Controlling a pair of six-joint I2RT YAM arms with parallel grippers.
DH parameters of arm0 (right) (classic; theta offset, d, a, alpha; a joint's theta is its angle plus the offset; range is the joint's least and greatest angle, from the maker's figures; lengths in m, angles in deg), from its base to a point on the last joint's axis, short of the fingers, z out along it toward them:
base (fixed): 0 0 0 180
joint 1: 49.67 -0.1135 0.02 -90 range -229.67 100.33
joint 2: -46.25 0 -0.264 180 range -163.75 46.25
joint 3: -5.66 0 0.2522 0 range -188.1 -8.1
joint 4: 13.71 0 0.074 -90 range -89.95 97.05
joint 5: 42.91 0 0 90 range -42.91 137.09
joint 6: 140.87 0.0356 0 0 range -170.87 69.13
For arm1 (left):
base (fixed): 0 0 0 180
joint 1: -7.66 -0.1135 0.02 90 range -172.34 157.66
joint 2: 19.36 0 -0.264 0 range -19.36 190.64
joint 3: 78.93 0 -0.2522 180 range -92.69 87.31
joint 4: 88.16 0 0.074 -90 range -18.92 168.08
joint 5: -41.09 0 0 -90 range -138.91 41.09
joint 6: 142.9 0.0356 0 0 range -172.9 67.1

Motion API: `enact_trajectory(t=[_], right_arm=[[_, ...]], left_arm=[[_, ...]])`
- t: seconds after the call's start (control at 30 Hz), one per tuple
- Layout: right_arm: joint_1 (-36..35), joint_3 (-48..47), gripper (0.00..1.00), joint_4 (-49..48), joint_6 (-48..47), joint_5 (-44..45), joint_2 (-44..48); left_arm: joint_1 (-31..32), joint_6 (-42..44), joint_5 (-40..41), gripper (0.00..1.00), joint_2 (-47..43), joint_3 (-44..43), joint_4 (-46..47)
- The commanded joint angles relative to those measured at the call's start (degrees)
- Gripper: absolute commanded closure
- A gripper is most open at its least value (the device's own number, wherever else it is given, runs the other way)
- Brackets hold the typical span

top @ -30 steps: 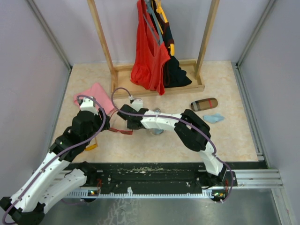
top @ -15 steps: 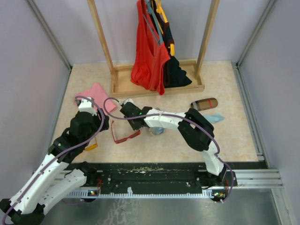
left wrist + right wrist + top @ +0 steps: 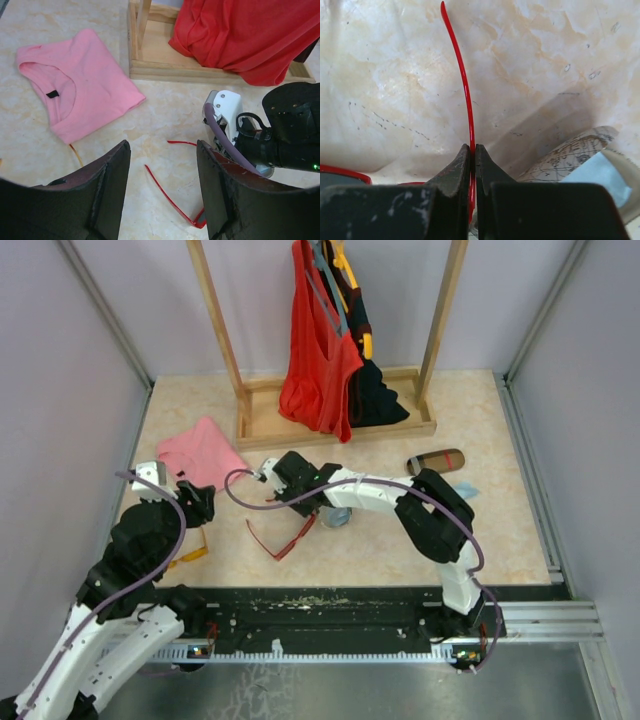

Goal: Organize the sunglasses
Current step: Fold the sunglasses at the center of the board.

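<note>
The sunglasses (image 3: 283, 541) have a thin red frame and lie open on the beige table, left of centre. My right gripper (image 3: 297, 502) is shut on one slim red arm (image 3: 465, 85) of them; the arm runs straight up from between the jaws in the right wrist view. My left gripper (image 3: 196, 508) is open and empty, to the left of the glasses. In the left wrist view the other red arm (image 3: 170, 195) lies between its spread fingers (image 3: 107, 185), untouched. The lenses are partly hidden.
A folded pink shirt (image 3: 200, 451) lies at the left. A wooden rack (image 3: 335, 425) with red and dark clothes stands at the back. A brown case (image 3: 436, 461) and a light blue cloth (image 3: 457, 491) lie at the right. A round object (image 3: 336, 517) sits under my right arm.
My left arm has pulled back to the left, away from the glasses. My right gripper has turned and shifted right, dragging the glasses down and to the right.
</note>
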Motion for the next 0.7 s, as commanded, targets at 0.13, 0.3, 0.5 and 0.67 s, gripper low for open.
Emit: enact_trajectory(t=[0.13, 0.3, 0.5, 0.67], right_arm=[[0.2, -0.8, 1.0, 1.9, -16.3, -7.7, 4.9], [0.0, -3.4, 0.9, 5.8, -19.5, -12.4, 2.7], [-0.6, -5.1, 0.72, 5.1, -19.3, -14.1, 0.9], [-0.4, -3.8, 0.6, -1.8, -13.8, -15.4, 5.1]], left_arm=[[-0.3, 0.5, 0.5, 0.39, -3.9, 1.3, 2.5], [-0.3, 0.4, 0.6, 0.39, -2.8, 1.1, 2.3], [-0.3, 0.5, 0.8, 0.38, -2.8, 1.2, 2.3], [-0.3, 0.4, 1.0, 0.38, -2.8, 1.1, 2.2]])
